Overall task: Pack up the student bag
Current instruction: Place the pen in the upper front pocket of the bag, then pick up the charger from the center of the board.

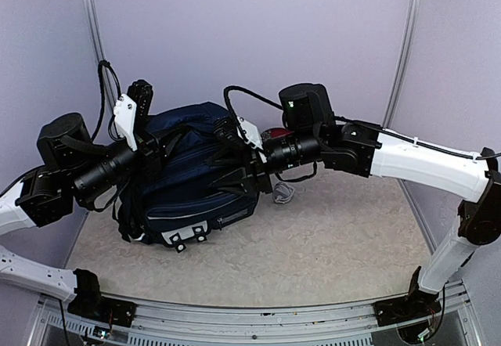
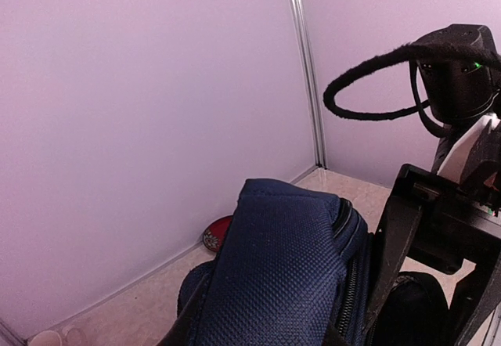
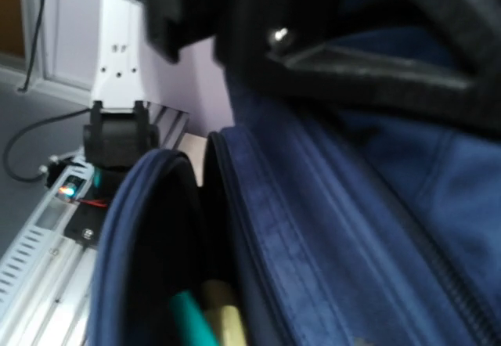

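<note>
The student bag (image 1: 196, 182) sits left of centre on the tabletop (image 1: 337, 236), near the far wall, with the jaws of the left gripper (image 1: 156, 149) at its left side and those of the right gripper (image 1: 231, 170) over its right side. A round object (image 1: 275, 135) lies behind its far right corner, and two slim sticks (image 3: 221, 315) stand inside its open pocket.

Soft purple walls (image 1: 250, 33) stand all around me, with thin shiny metal poles (image 1: 405, 41) running up them. Under me lies a flat table top (image 1: 337, 236), sandy with tiny specks, and a grey metal rail (image 1: 274, 316) runs along its near edge. The light is soft and even, and past that edge I see a grey floor (image 3: 31, 95).
</note>
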Available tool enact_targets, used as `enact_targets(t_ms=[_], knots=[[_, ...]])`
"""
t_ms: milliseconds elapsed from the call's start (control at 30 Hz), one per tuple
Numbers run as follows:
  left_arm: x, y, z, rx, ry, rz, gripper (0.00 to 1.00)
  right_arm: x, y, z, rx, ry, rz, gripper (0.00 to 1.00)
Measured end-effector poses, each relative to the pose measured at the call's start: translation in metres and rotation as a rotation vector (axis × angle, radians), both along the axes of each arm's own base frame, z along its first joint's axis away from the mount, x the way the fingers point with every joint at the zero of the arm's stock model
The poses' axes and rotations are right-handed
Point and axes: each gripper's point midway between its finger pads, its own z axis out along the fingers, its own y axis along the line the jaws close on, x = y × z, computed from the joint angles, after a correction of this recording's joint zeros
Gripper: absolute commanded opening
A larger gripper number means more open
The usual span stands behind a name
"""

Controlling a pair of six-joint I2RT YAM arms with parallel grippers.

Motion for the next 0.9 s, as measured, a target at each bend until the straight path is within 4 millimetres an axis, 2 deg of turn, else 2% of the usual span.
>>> enact_targets(t_ms=[100,167,233,300,367,400,433,500,533,567,600,667,733,767,800,867,900], knots=[[0.000,0.000,0.000,-0.001,0.000,0.002,0.00,0.000,-0.003,0.005,0.001,-0.003,-0.013,0.63],[0.000,0.000,0.000,-0.001,0.000,0.002,0.00,-0.001,-0.007,0.012,0.009,0.008,-0.033,0.73],[0.000,0.000,0.000,-0.001,0.000,0.002,0.00,0.006,-0.016,0.028,0.036,0.028,-0.097,0.81],[0.000,0.001,0.001,-0.002,-0.001,0.002,0.00,0.017,-0.035,0.049,0.095,0.056,-0.191,0.82],[0.000,0.002,0.001,-0.003,0.000,0.001,0.00,0.051,-0.076,0.072,0.180,0.108,-0.371,0.83],[-0.001,0.002,0.001,-0.003,0.000,0.000,0.00,0.079,-0.104,0.081,0.222,0.138,-0.498,0.88],[-0.001,0.003,0.001,-0.004,0.001,0.000,0.00,0.108,-0.134,0.087,0.263,0.172,-0.640,0.98],[-0.001,0.003,0.001,-0.005,0.001,-0.001,0.00,0.158,-0.189,0.080,0.315,0.245,-0.907,1.00],[-0.001,0.003,0.001,-0.005,0.001,-0.002,0.00,0.173,-0.203,0.070,0.313,0.267,-0.988,1.00],[-0.001,0.003,0.001,-0.005,0.001,-0.002,0.00,0.187,-0.212,0.052,0.280,0.297,-1.057,1.00],[-0.001,0.003,0.001,-0.005,0.001,-0.002,0.00,0.198,-0.213,0.031,0.233,0.330,-1.098,1.00],[-0.001,0.003,0.001,-0.006,0.002,-0.001,0.00,0.221,-0.202,-0.016,0.095,0.397,-1.140,1.00],[-0.001,0.003,0.001,-0.007,0.002,-0.001,0.00,0.245,-0.184,-0.076,-0.078,0.467,-1.160,1.00],[-0.001,0.003,0.001,-0.007,0.003,-0.001,0.00,0.253,-0.178,-0.101,-0.147,0.490,-1.165,1.00],[-0.001,0.003,0.001,-0.007,0.003,-0.001,0.00,0.259,-0.172,-0.139,-0.248,0.522,-1.164,1.00],[-0.001,0.003,0.001,-0.008,0.004,-0.002,0.00,0.259,-0.172,-0.197,-0.412,0.561,-1.164,1.00],[-0.001,0.003,0.001,-0.008,0.004,-0.002,0.00,0.256,-0.174,-0.216,-0.473,0.570,-1.161,1.00]])
